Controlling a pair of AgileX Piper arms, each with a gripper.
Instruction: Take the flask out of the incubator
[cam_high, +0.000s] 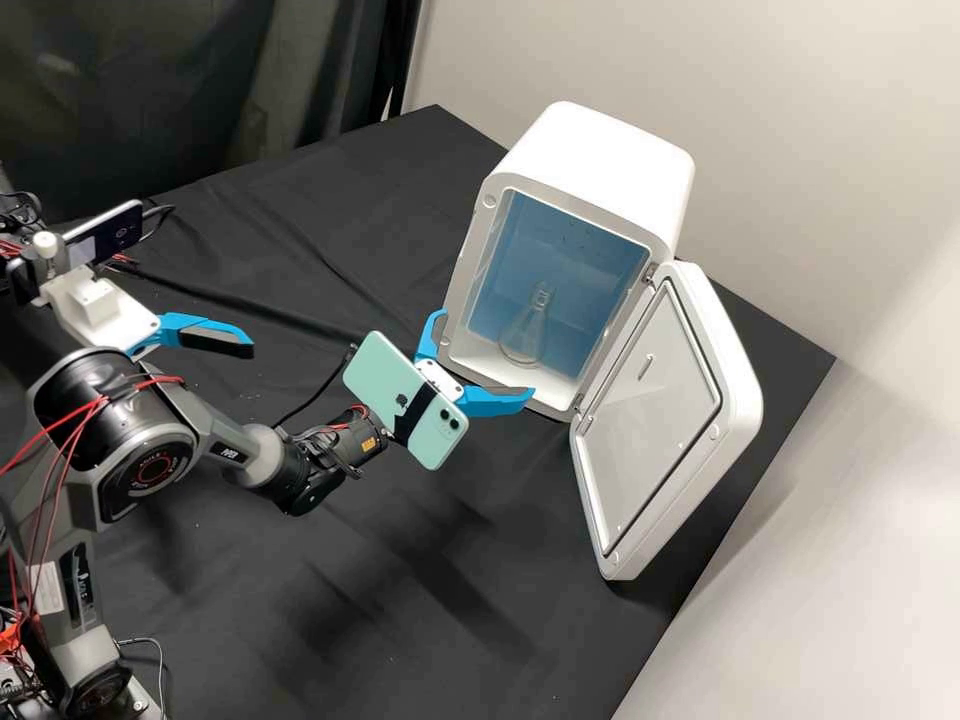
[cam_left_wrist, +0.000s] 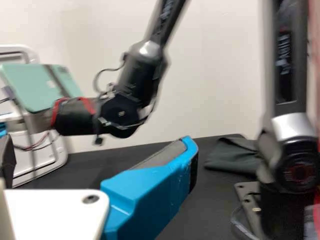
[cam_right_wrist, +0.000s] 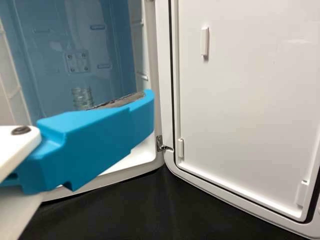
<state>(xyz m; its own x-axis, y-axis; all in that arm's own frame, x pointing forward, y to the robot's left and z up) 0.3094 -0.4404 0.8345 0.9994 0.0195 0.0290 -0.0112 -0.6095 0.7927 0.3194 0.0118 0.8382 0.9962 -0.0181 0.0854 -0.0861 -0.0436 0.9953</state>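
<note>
Incubator (cam_high: 600, 160): stands on the table (cam_high: 350, 220), at its far right. Door (cam_high: 670, 400): swung fully open to the right on its hinge.

Flask (cam_high: 528, 330): upright on the incubator floor, inside the blue chamber, towards the back. Its neck (cam_right_wrist: 82, 97) shows past the finger (cam_right_wrist: 100, 135) in the right wrist view.

Right gripper (cam_high: 487, 353): positioned at the chamber opening, low on the front frame. Fingers spread apart and grasping nothing; one lies by the left frame edge, the other along the lower frame. Neither touches the flask.

Left gripper (cam_high: 235, 345): held above the table at the left, well apart from the incubator. Released or clenched: cannot tell.
</note>
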